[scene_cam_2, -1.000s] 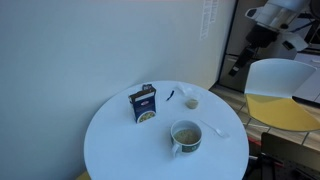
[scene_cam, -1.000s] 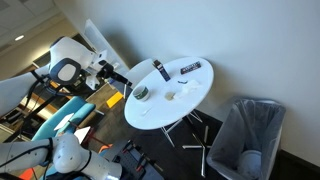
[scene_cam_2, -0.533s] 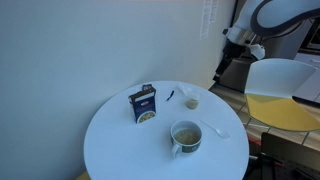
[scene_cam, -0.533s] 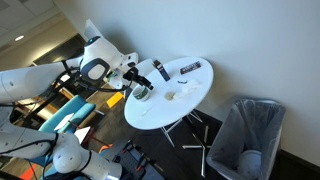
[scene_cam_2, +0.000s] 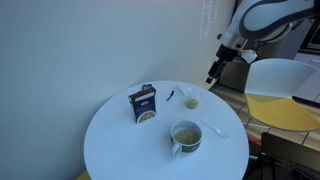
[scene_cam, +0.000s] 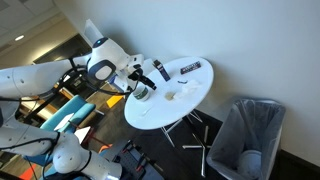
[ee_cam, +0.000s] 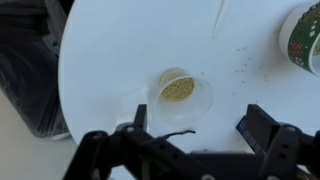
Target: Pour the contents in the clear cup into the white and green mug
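Hanging above the round white worktop (ee_cam: 110,50), the end effector (ee_cam: 200,130) has its jaws spread wide and grips nothing. The clear cup (ee_cam: 205,93) stands upright on the worktop, holding yellowish grains (ee_cam: 178,91), clear of both fingers. The white and green mug (ee_cam: 305,38) stands apart from it, near a blue box (scene_cam_2: 145,103).
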